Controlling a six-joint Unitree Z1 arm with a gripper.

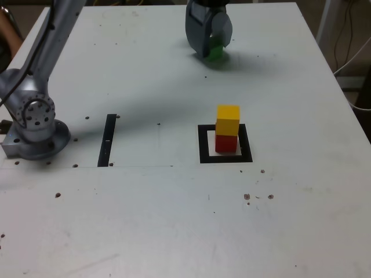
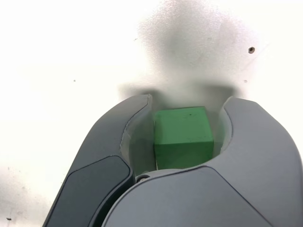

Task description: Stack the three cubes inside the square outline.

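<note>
The green cube (image 1: 217, 52) rests on the white table at the far side in the exterior view. My gripper (image 1: 211, 47) reaches down over it. In the wrist view the green cube (image 2: 182, 137) sits between the two grey jaws of my gripper (image 2: 189, 101), which hug it on both sides. The yellow cube (image 1: 228, 120) stands on the red cube (image 1: 226, 143), and this pair stands inside the square outline (image 1: 204, 145), nearer the front and right of the middle.
A narrow black strip (image 1: 108, 139) lies on the table (image 1: 174, 220) to the left of the square outline. The arm's base (image 1: 35, 124) stands at the exterior view's left edge. Cables hang off the table's far right.
</note>
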